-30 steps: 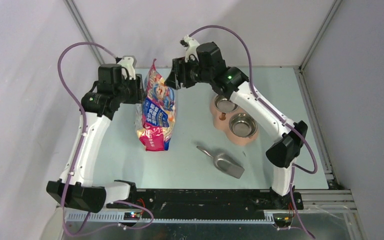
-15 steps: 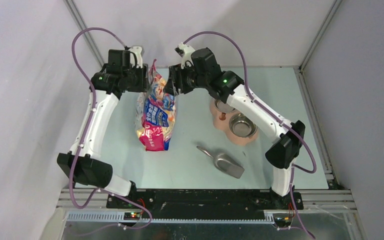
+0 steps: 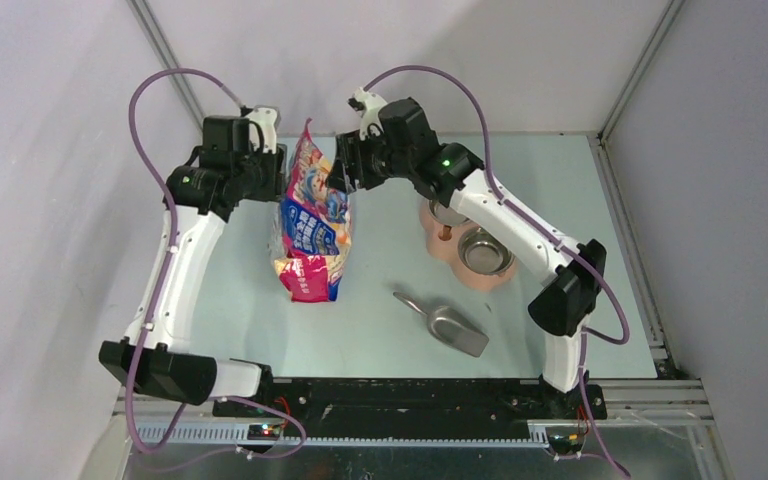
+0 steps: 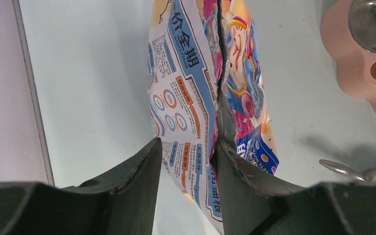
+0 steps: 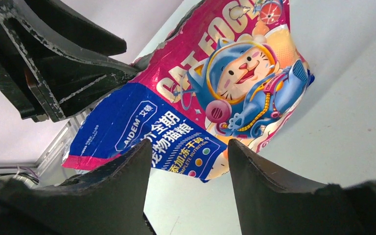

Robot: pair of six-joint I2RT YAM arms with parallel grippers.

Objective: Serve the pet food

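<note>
The glossy printed bag (image 3: 312, 225) stands upright on the table, left of centre, its top torn open. No pet food shows; the bag's inside is hidden. My left gripper (image 3: 278, 170) is open at the bag's top left. In the left wrist view (image 4: 186, 166) its jaws straddle the bag's (image 4: 186, 98) left wall, the right finger (image 4: 235, 171) at the opening, with a gap on the left side. My right gripper (image 3: 343, 170) is open at the bag's top right. In the right wrist view (image 5: 190, 166) the bag (image 5: 186, 122) lies just beyond the open jaws, untouched.
A pink double stand (image 3: 438, 248) with two metal bowls sits right of the bag, under my right arm; it also shows in the left wrist view (image 4: 342, 73). A grey metal scoop (image 3: 448, 324) lies near the front centre. Enclosure walls close in at the back and sides.
My left arm swung a little toward the back, then returned close to where it was at the bag's top edge. My right gripper sank a little. The bag stays upright.
</note>
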